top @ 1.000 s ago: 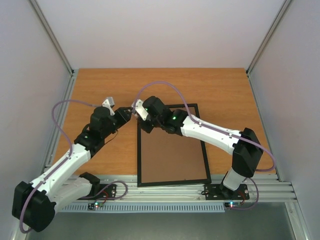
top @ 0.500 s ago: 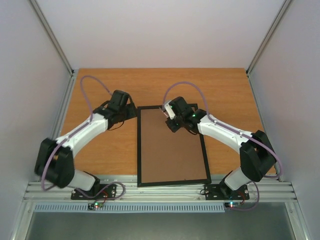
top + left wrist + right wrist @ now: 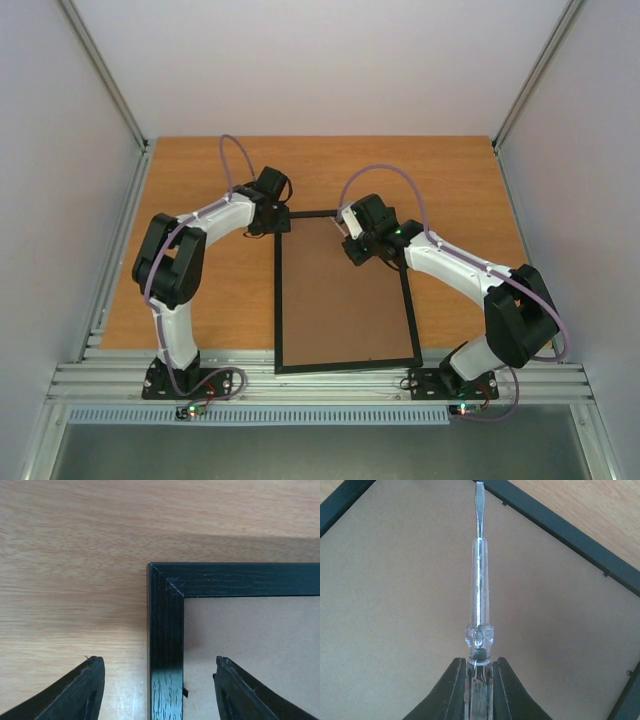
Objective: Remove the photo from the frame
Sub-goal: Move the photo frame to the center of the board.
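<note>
View from above: the black picture frame [image 3: 345, 368] lay flat on the wooden table [image 3: 450, 170], back side up. Its long sides ran away from the arm bases, between the two arms. The brown backing board [image 3: 340, 310] filled the opening. I could not see the photo in any view, since only the back of the frame showed.

Left arm: the left gripper [image 3: 278, 218] hung over the far left corner of the frame. In the left wrist view its fingers [image 3: 90, 690] stood well apart and held nothing. One was over the bare table and the other over the backing board, with the frame's left rail between them. I could not tell whether the fingers touched the surface beneath.

Right arm: the right gripper [image 3: 350, 238] hung over the far part of the backing board, near the far rail. In the right wrist view its jaws were clamped narrowly on the clear handle of a flat-blade screwdriver [image 3: 480, 590]. The tool pointed straight out from the fingertips, over the board. The blade tip lay just beside the inner edge of the far rail, close to a corner. I could not tell whether it touched the rail.

Detail: small black tabs [image 3: 606, 573] sat along the inner edge of the rail, against the board.
</note>
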Robot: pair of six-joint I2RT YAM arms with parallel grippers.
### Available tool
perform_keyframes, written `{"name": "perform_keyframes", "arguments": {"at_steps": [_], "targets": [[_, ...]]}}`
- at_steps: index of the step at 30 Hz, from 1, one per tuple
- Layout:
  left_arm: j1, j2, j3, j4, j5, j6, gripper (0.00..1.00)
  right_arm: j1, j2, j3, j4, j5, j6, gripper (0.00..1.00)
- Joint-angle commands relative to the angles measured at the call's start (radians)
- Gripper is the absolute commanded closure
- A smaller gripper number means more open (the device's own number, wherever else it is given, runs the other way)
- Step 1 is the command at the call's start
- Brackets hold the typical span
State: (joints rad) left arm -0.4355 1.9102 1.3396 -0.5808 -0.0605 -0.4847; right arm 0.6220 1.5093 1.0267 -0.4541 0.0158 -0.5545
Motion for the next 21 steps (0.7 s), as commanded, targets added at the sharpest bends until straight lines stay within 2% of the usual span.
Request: {"name": "perform_keyframes", "arguments": {"at_steps": [1,7,12,17,21], "targets": [[-0.002,0.048,0.054,-0.021,-0.019,0.026,0.40,-0.010,-0.018,-0.009,0.032,-0.043,0.005,0.99],[0.000,0.111,0.105,-0.033,-0.018,0.022,0.47,-0.012,-0.018,-0.015,0.031,-0.046,0.007,0.99],[0.013,0.103,0.079,-0.015,-0.007,-0.001,0.65,-0.011,-0.029,-0.020,0.026,-0.045,0.006,0.99],[0.046,0.056,0.014,0.013,-0.011,-0.054,0.76,-0.012,-0.031,-0.015,0.019,-0.060,0.009,0.99],[0.107,0.008,-0.069,0.035,0.007,-0.142,0.88,-0.012,-0.036,-0.008,0.009,-0.076,0.008,0.99]]}}
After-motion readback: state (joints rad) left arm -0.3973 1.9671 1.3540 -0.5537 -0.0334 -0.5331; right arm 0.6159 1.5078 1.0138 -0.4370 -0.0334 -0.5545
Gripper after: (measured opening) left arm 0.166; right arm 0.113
